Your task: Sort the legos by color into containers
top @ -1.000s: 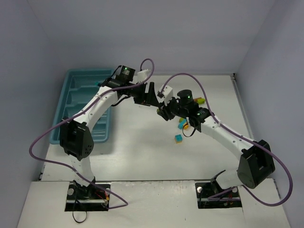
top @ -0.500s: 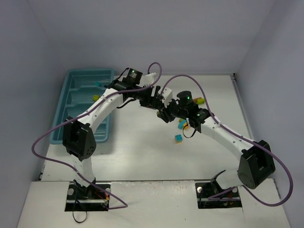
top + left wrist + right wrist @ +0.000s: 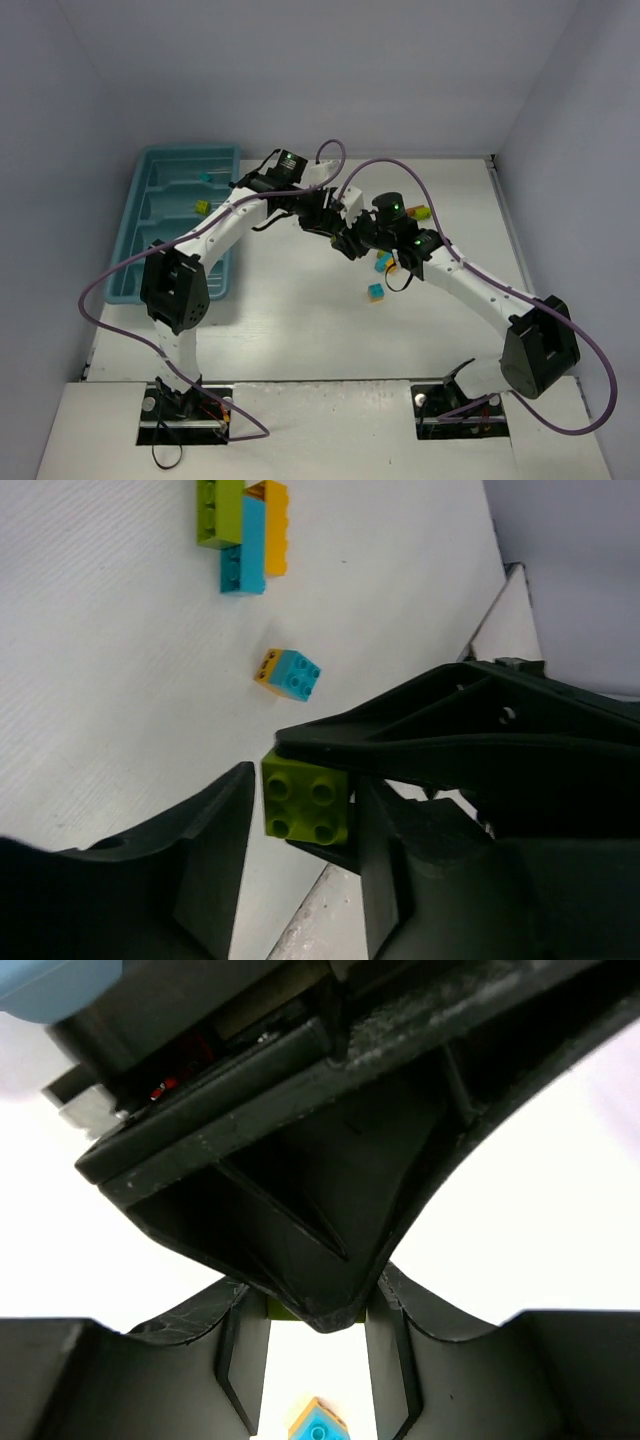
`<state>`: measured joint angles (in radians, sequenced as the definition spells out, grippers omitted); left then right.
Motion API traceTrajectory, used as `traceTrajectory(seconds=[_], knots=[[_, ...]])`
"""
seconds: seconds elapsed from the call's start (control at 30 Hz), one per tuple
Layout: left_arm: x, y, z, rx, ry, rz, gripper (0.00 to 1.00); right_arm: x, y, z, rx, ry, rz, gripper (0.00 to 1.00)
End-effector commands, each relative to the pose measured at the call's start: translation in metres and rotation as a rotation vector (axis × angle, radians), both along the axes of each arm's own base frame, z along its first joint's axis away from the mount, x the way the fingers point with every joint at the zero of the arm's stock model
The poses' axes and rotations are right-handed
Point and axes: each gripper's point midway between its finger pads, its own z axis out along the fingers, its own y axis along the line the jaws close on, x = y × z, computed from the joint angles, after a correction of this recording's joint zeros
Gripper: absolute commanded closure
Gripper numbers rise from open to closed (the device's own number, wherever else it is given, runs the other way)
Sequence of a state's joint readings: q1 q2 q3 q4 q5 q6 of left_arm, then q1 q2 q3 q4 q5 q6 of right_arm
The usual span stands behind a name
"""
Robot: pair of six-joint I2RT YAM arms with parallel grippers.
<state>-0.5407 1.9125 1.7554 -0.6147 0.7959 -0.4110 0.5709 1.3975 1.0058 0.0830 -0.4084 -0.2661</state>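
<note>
A yellow lego (image 3: 200, 207) is lying in the teal tray (image 3: 124, 250) at far left. Mid-table, the left gripper (image 3: 303, 820) is flanking a lime lego (image 3: 305, 798), its jaws spread barely wider than the brick, while the right gripper (image 3: 312, 1370) is pinching it. Loose legos (image 3: 288, 673) are lying to the right.

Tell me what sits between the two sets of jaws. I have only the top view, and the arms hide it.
Observer: A lime brick; the left wrist view shows it plainly.
Operator: Say who holds it.
Observer: The right jaws, it seems: one of their fingers lies along the brick's top edge in that view.
Operator: Report the left jaws.
Observer: They flank the brick's two sides, with a thin gap showing beside one finger.
</note>
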Motion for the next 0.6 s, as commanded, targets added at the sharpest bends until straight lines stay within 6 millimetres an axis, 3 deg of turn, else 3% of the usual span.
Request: traceTrajectory(seconds=[0.0,0.07,0.1,0.2,0.3,0.33,0.43,0.5,0.57], knots=[[-0.010,-0.012,0.016,-0.049,-0.013,-0.034,0.64,0.013,0.004,0.045,0.077,-0.140,-0.014,0.94],[-0.010,-0.013,0.019,-0.058,-0.017,-0.036,0.75,0.012,0.004,0.045,0.076,-0.140,-0.012,0.94],[-0.009,-0.013,0.020,-0.060,-0.019,-0.034,0.84,0.013,0.004,0.045,0.077,-0.139,-0.014,0.94],[-0.009,-0.015,0.024,-0.071,-0.027,-0.037,0.92,0.013,0.003,0.043,0.073,-0.138,-0.020,0.91],[-0.006,-0.012,0.025,-0.067,-0.041,-0.032,0.98,0.015,0.002,0.042,0.069,-0.134,-0.033,0.69],[-0.005,-0.010,0.024,-0.061,-0.043,-0.028,0.99,0.015,0.001,0.041,0.066,-0.131,-0.041,0.51],[0.005,0.004,0.021,-0.028,-0.063,0.003,0.99,0.020,-0.004,0.038,0.065,-0.119,-0.079,0.29],[0.014,0.020,0.016,0.014,-0.079,0.043,0.99,0.024,-0.010,0.037,0.076,-0.104,-0.110,0.23],[0.033,0.049,0.013,0.069,-0.098,0.121,0.99,0.027,-0.014,0.038,0.089,-0.090,-0.134,0.18]])
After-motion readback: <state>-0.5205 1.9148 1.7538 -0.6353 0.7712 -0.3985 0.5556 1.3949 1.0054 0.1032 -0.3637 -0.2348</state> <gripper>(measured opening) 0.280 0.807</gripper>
